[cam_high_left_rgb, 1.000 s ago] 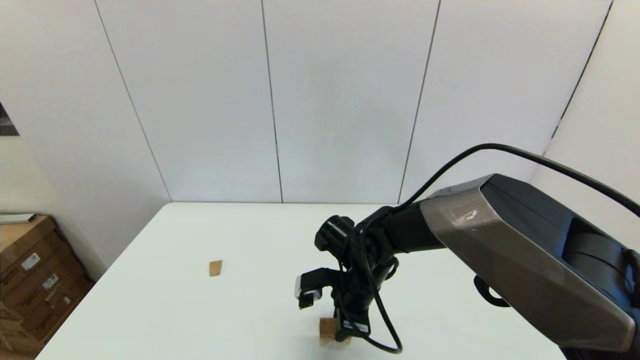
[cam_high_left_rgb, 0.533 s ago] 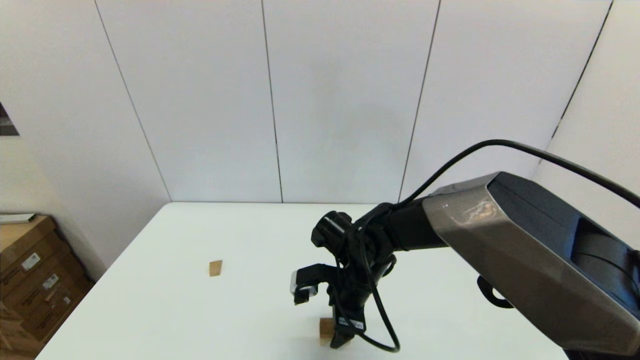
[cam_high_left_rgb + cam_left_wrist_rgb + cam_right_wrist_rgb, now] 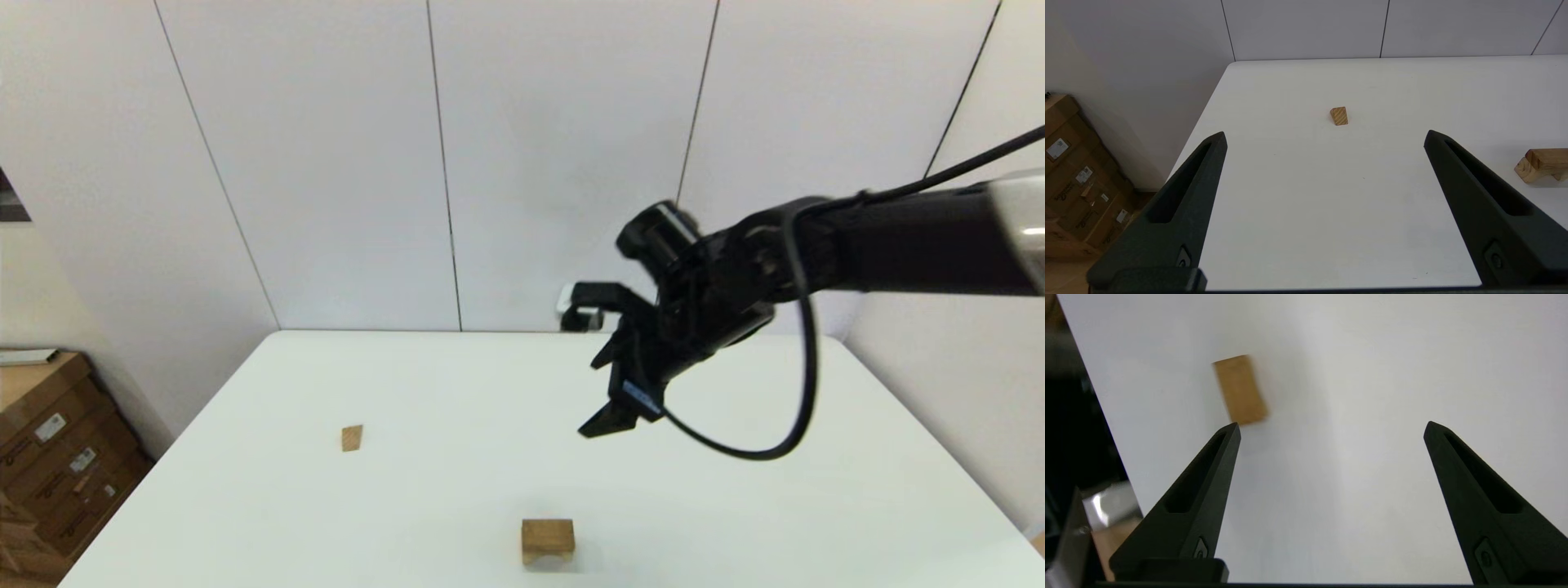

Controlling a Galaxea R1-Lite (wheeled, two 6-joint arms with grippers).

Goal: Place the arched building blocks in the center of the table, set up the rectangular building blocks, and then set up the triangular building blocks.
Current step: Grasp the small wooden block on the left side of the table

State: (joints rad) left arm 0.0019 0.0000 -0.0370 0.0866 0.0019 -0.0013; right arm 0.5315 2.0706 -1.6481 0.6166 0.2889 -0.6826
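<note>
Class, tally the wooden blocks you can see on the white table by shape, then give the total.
Arched block: 1
Triangular wedge: 1
Rectangular plank: 0 in view
Total: 2 blocks

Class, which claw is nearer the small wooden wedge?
Left, probably. The left claw sits higher, facing the wedge straight ahead; the right claw hangs lower, well to its right.
</note>
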